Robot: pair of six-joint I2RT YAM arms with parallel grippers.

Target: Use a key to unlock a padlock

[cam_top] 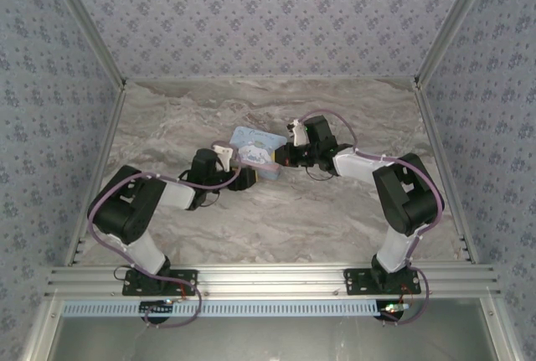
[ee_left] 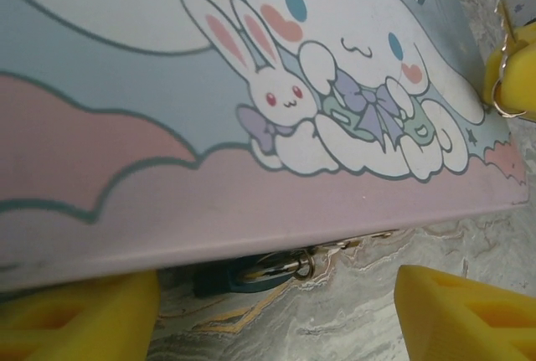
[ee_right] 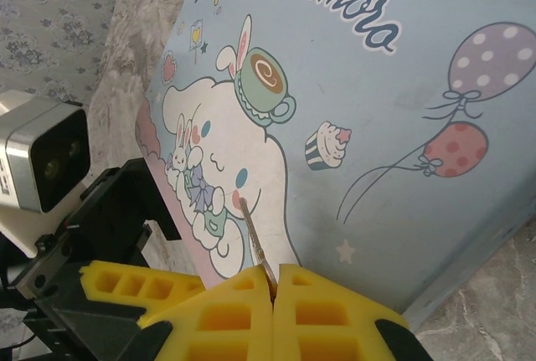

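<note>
Marbled grey-beige worktop [cam_top: 285, 227], enclosed on three sides by blue-grey floral-papered walls [cam_top: 268, 9], with an aluminium rail [cam_top: 276, 279] along the near edge. Near the worktop's centre, a light-blue cartoon tin [cam_top: 251, 140] sits between the two arms. Left tool [ee_left: 276, 298]: released, with its yellow fingers [ee_left: 75, 315] spread apart and facing the tin's lower rim. The teal padlock [ee_left: 219, 281] hangs there from a metal fastening, partly hidden beneath the tin. Right tool [ee_right: 272, 290]: clenched on the key [ee_right: 254, 239], whose thin shaft projects from between the pads in front of the tin's printed face.
</note>
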